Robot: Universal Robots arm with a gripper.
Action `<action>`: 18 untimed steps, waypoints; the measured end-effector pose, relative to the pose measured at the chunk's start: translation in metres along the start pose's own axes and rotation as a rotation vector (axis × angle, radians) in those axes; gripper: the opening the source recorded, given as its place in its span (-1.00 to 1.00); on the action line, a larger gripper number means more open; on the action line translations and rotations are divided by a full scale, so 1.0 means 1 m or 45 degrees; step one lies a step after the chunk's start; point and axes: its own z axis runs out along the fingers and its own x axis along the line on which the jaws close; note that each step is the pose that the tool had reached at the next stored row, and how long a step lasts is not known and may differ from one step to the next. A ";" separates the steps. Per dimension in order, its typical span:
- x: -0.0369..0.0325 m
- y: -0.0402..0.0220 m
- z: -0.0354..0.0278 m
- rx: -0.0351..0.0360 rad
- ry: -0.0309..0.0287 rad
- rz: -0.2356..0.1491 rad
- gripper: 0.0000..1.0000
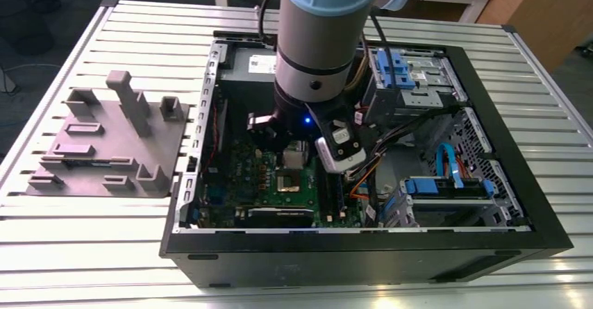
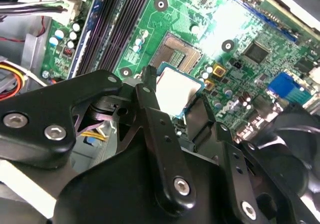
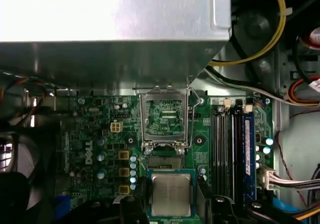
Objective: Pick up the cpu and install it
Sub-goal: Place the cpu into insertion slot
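**Spotter:** Where's the cpu sitting?

**Me:** I'm gripping it. The tool point(image 2: 175, 102) is pinching the cpu point(image 3: 171, 194) by two opposite edges, inside the computer case point(image 1: 371, 246) at mid-desk point(image 1: 93, 253).

**Spotter:** And the socket?

**Me:** The open socket point(image 2: 177, 52) is lying just beyond the chip, squared to it, with the chip seemingly overlapping its near rim.

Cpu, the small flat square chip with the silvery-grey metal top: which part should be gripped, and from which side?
Pinch the cpu by two opposite edges of its darker rim, coming from above its flat top. It looks too thin for any other hold. In both wrist views the black gripper has its fingers on such edges.
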 end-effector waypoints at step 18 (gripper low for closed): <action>-0.0011 -0.0055 0.0216 0.0131 -0.0003 0.000 -0.06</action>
